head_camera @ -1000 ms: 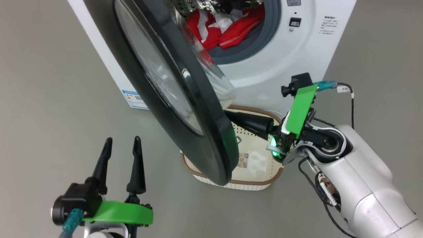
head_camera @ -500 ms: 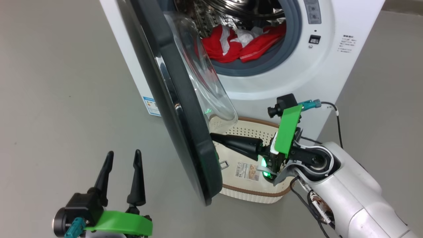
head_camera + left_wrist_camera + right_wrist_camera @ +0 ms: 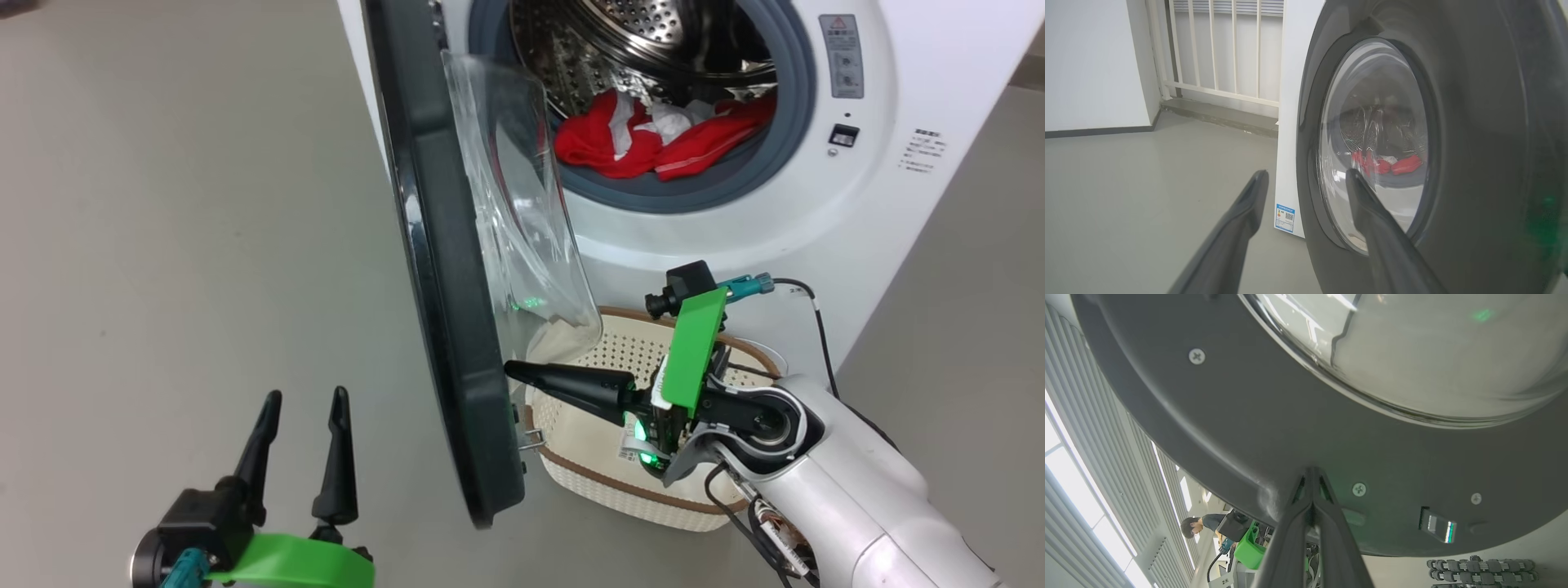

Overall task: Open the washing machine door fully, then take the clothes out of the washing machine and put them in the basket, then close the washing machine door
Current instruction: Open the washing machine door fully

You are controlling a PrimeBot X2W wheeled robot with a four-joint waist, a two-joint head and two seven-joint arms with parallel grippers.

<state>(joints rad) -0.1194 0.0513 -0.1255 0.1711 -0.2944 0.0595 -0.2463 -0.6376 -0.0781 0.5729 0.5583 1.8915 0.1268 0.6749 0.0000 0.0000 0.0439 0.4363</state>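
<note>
Locate the large round washing machine door with the glossy black rim and bulging clear glass bowl [image 3: 445,286]. In the head view it stands edge-on, swung well out from the white front-loading washing machine [image 3: 816,220].

Check the right gripper [image 3: 508,369]. Its two long dark fingers are pressed together with nothing between them and point toward 9 o'clock. In the right wrist view, the joined tips [image 3: 1311,471] meet the inner face of the door rim [image 3: 1249,428], just below the glass bowl.

Check the left gripper [image 3: 304,394] at 7 o'clock in the head view. Its fingers are spread, empty, and point toward 12 o'clock. The door lies at its 2 o'clock, apart from it.

Note the bright red and white clothes [image 3: 620,143] in the steel drum, at 1 o'clock from the right fingertips. The cream perforated plastic basket with the brown rim [image 3: 588,478] sits on the floor beneath the right gripper.
</note>
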